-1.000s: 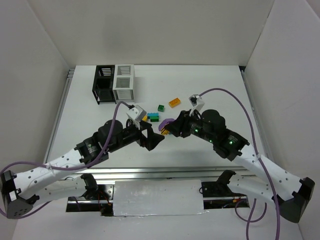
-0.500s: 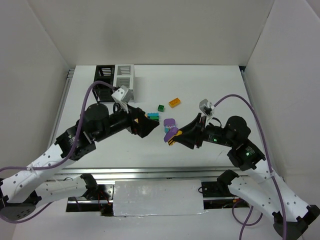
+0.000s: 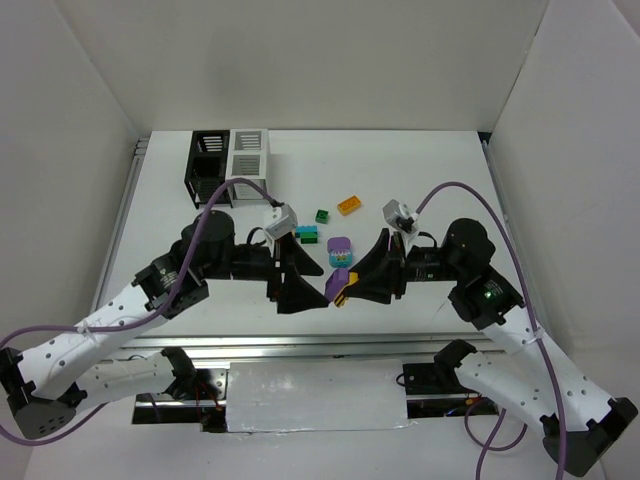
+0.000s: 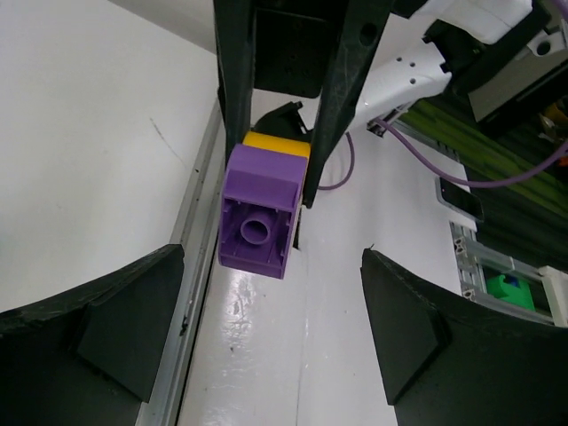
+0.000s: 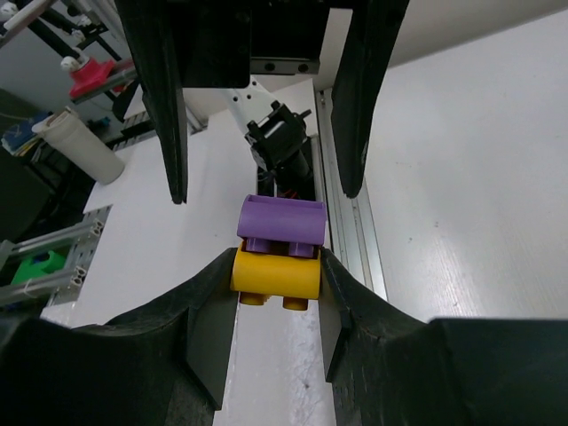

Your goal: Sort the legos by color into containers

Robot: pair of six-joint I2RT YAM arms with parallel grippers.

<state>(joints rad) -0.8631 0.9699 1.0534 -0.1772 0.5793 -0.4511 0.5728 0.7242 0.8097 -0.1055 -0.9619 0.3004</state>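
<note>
My right gripper (image 5: 277, 297) is shut on a yellow lego (image 5: 277, 273) that has a purple lego (image 5: 282, 222) stuck on its far side. The pair hangs above the table's near middle (image 3: 340, 286). My left gripper (image 4: 271, 342) faces it, open, its fingers (image 4: 106, 328) wide on either side and short of the purple lego (image 4: 257, 226). On the table lie another purple lego (image 3: 339, 248), a teal lego (image 3: 306, 234), a green lego (image 3: 322, 216) and an orange lego (image 3: 349, 205). The black container (image 3: 207, 165) and the white container (image 3: 247, 162) stand joined at the back left.
White walls close in the table (image 3: 430, 180) on the left, back and right. A metal rail (image 3: 300, 345) runs along the near edge, just below both grippers. Purple cables loop over both arms.
My left gripper has moved a little and still faces the right gripper; its jaws have narrowed a little. The right gripper still holds the yellow-and-purple pair.
</note>
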